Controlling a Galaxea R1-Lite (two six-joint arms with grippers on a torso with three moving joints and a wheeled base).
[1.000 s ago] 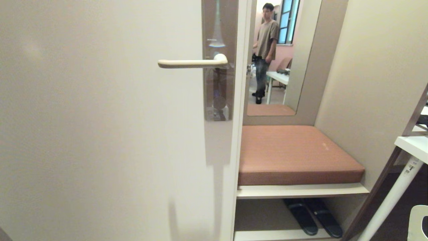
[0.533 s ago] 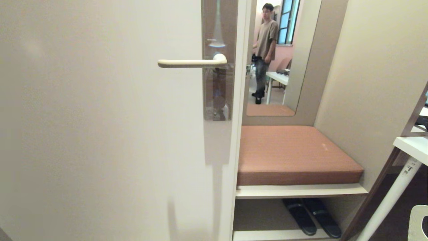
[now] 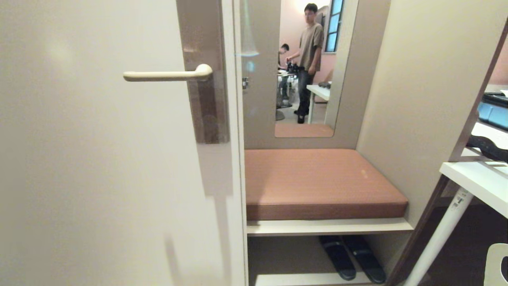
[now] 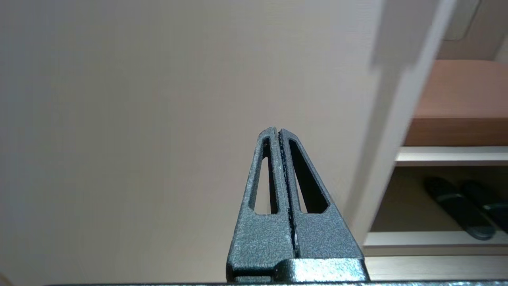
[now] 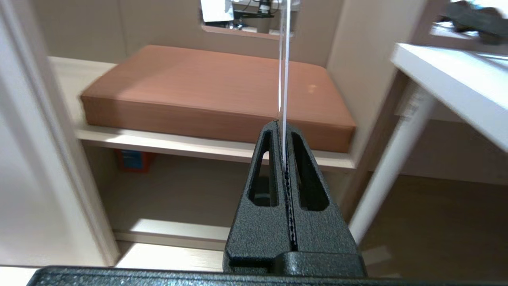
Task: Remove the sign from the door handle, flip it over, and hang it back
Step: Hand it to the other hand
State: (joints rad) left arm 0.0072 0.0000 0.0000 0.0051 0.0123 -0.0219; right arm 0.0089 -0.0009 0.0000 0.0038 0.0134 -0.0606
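**A:** Status of door handle?

**B:** Slim cream-coloured lever door handle [image 3: 166, 75] level on tall glossy brown metal plate [image 3: 206, 99]. Lever bare.

**A:** Location of sign?

**B:** Thin white card sign [image 5: 282, 59], seen edge-on only, pinched between fingers of black right gripper [image 5: 283, 124]. Held upright before flat brown padded cushion [image 5: 214, 87] on cream shelf, away from the handle. Lettering and faces impossible to tell.

**A:** Left gripper?

**B:** Black left gripper [image 4: 278, 130] pressed together, empty, pointed at plain cream door [image 4: 158, 99].

**A:** Surroundings?

**B:** Pair of dark slippers [image 3: 351, 258] under the shelf. Person [image 3: 307, 59] reflected in mirror above cushion.
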